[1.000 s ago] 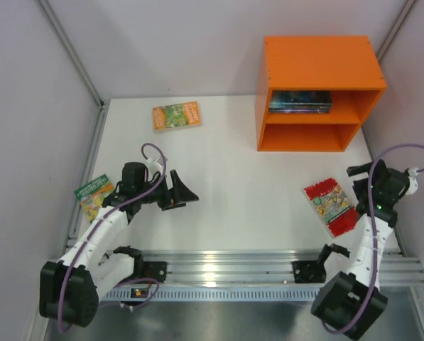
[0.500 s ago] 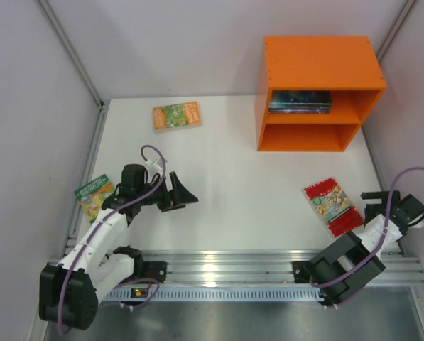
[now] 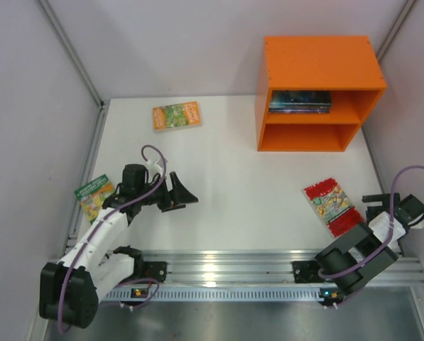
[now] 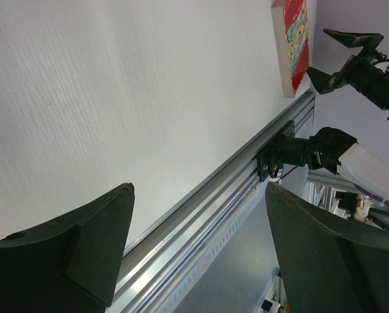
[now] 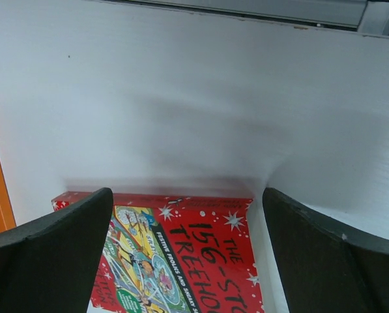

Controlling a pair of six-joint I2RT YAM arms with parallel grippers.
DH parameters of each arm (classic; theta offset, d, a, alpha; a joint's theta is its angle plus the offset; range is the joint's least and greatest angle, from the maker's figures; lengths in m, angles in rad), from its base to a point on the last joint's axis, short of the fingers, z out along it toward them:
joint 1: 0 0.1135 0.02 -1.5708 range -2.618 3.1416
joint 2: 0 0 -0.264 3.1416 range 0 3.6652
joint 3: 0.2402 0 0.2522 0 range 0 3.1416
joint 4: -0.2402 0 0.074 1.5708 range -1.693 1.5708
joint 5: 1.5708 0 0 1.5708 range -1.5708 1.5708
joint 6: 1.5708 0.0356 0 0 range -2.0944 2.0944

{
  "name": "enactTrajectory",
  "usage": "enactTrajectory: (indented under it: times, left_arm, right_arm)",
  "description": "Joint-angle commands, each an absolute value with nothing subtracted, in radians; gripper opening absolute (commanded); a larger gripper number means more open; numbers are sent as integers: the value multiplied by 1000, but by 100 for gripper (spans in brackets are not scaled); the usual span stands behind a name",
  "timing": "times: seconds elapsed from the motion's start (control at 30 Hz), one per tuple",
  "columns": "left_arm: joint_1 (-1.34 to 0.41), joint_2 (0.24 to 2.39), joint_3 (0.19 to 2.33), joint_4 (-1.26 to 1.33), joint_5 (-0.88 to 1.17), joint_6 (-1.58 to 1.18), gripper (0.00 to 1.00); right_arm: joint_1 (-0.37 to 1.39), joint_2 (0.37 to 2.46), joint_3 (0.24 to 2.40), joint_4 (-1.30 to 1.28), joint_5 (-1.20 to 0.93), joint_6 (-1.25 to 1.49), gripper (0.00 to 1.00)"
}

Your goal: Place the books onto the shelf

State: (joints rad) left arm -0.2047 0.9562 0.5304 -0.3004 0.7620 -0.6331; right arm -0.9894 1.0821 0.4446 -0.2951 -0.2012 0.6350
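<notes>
The red book lies flat, starred cartoon cover up; only the right wrist view shows its title lettering. Left jaws and right jaws gape, empty.

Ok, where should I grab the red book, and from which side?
Take the red book by the edge facing the open right gripper, coming in low from the right. It lies flat on the table, so one jaw probably has to slide under that thin edge.

Bright, even overhead light; soft shadows on the white table, glare on the aluminium rail (wrist-view foregrounds blur).
</notes>
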Motion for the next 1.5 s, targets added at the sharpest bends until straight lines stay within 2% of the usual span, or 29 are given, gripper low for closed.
enactTrajectory:
  times: [0.0, 0.17, 0.4, 0.63, 0.87, 0.97, 1.03, 1.1, 1.23, 1.37, 1.47]
  left_arm:
    - [-207, 962, 538, -261, 738, -637, 86]
    - [-210, 973, 532, -190, 727, -698, 84]
    - [-215, 974, 531, -175, 719, -709, 84]
    - [-216, 973, 537, -186, 726, -696, 84]
    - [-218, 973, 535, -179, 723, -696, 83]
    - [-219, 966, 537, -189, 706, -687, 83]
    - [-219, 965, 540, -198, 698, -681, 83]
    - [-219, 972, 549, -198, 699, -683, 83]
    - [-224, 979, 560, -190, 680, -706, 82]
    - [-245, 989, 563, -166, 644, -712, 81]
    - [-268, 1038, 575, -158, 643, -710, 81]
  right_arm:
    - [-997, 1118, 410, -282, -258, 592, 97]
    - [-911, 1150, 414, -267, -342, 555, 91]
    - [-657, 1137, 384, -241, -379, 568, 83]
    - [-457, 1034, 334, -219, -338, 621, 81]
    - [-364, 1103, 341, -131, -336, 620, 82]
    - [-290, 1118, 327, -56, -397, 611, 80]
    - [-178, 1114, 313, -32, -400, 630, 78]
    - [-65, 1095, 299, -23, -380, 658, 77]
    - [26, 1010, 288, -51, -339, 667, 77]
    - [34, 992, 331, -153, -232, 620, 78]
    - [34, 995, 360, -134, -177, 595, 77]
